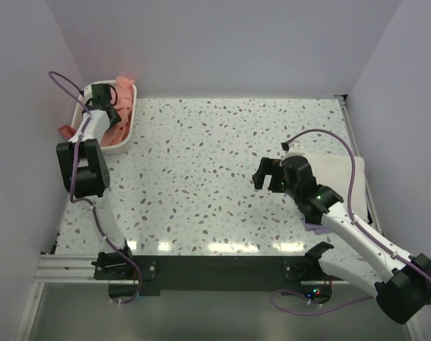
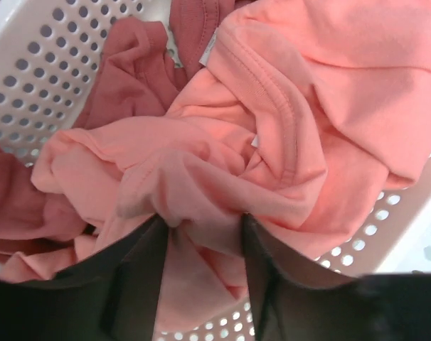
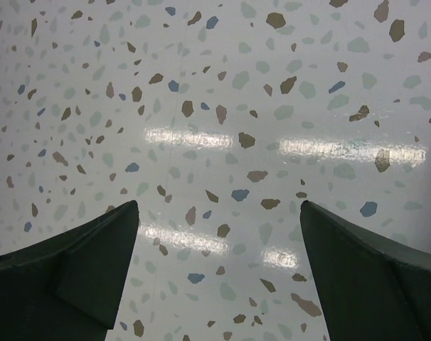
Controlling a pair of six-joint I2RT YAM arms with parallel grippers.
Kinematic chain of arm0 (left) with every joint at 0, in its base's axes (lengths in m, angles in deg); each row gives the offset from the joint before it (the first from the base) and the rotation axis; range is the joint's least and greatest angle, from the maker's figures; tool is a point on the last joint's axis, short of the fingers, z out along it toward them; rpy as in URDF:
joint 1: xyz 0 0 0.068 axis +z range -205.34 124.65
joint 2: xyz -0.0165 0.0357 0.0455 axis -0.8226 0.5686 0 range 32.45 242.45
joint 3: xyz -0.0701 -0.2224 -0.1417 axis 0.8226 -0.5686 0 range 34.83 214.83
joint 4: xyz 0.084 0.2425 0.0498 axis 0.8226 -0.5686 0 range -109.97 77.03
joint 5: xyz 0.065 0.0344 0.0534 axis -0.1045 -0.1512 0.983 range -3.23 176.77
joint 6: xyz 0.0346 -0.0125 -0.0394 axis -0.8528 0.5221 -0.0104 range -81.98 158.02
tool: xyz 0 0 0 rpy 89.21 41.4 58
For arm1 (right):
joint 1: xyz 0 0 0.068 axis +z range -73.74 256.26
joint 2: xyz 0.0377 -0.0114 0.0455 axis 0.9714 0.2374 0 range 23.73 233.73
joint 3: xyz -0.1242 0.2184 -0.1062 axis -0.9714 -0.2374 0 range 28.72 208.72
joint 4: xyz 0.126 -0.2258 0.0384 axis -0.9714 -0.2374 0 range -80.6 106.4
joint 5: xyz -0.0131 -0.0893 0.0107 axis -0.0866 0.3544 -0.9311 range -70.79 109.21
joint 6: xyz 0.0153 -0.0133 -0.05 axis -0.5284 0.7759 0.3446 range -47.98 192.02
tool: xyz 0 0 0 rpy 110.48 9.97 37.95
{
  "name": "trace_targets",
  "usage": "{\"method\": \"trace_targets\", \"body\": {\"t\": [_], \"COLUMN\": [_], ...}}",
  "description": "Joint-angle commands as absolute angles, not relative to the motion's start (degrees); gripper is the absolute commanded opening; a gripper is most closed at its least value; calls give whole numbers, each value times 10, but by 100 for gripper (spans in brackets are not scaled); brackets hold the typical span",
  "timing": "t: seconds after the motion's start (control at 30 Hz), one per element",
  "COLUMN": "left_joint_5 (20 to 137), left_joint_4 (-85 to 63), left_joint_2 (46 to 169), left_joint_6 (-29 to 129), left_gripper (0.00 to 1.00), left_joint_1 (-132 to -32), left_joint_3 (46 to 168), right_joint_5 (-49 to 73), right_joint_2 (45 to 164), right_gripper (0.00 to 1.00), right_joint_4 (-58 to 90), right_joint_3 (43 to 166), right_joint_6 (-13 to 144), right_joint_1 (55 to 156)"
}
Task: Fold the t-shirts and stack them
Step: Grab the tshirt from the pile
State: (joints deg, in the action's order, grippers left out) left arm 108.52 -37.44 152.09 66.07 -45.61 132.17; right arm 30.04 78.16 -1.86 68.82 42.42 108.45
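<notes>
- My left gripper is down inside the white basket at the far left corner of the table.
- Its fingers stand about half open, astride a bunched fold of the pink t-shirts.
- The fold fills the gap and touches both inner faces. I cannot tell whether it is pinched or only straddled.
- The pink t-shirts lie crumpled together in the basket. A ribbed neckline faces up, and a darker, rosier one sits toward the far side.
- One bit of pink cloth hangs over the basket's left edge.
- My right gripper hangs over bare speckled table, right of centre, with its jaws spread fully and nothing between them.
- The white t-shirt lies flat and folded at the right edge of the table, partly under my right arm.
</notes>
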Motion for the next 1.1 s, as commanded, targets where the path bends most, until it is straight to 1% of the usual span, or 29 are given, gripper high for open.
{"method": "trace_targets", "body": {"t": [0.0, 0.07, 0.1, 0.17, 0.33, 0.5, 0.63, 0.73, 0.9, 1.07], "left_joint_5": [1069, 1065, 1058, 1047, 1021, 939, 892, 878, 857, 810], "left_joint_4": [-352, -350, -350, -349, -345, -349, -370, -385, -389, -371], "left_joint_2": [1529, 1523, 1521, 1503, 1435, 1370, 1309, 1266, 1194, 1140], "left_joint_6": [657, 657, 657, 656, 647, 638, 628, 618, 611, 634], "left_gripper": [48, 35, 17, 0, 0, 0, 0, 0, 0, 0], "left_joint_1": [-453, -452, -453, -453, -454, -457, -475, -503, -581, -630], "left_joint_3": [1363, 1365, 1365, 1365, 1372, 1401, 1452, 1485, 1536, 1518], "right_joint_5": [295, 293, 293, 293, 281, 276, 284, 291, 293, 287], "right_joint_2": [779, 777, 776, 775, 773, 773, 769, 768, 772, 780], "right_gripper": [99, 99, 99, 99, 99, 99, 99, 99, 99, 99], "right_joint_4": [8, 6, 6, 7, 15, 12, 0, -6, -9, -10], "right_joint_3": [682, 682, 679, 678, 677, 685, 701, 717, 748, 779], "right_joint_6": [434, 435, 435, 433, 429, 433, 441, 445, 449, 443], "right_joint_1": [1085, 1084, 1085, 1084, 1084, 1084, 1084, 1084, 1084, 1085]}}
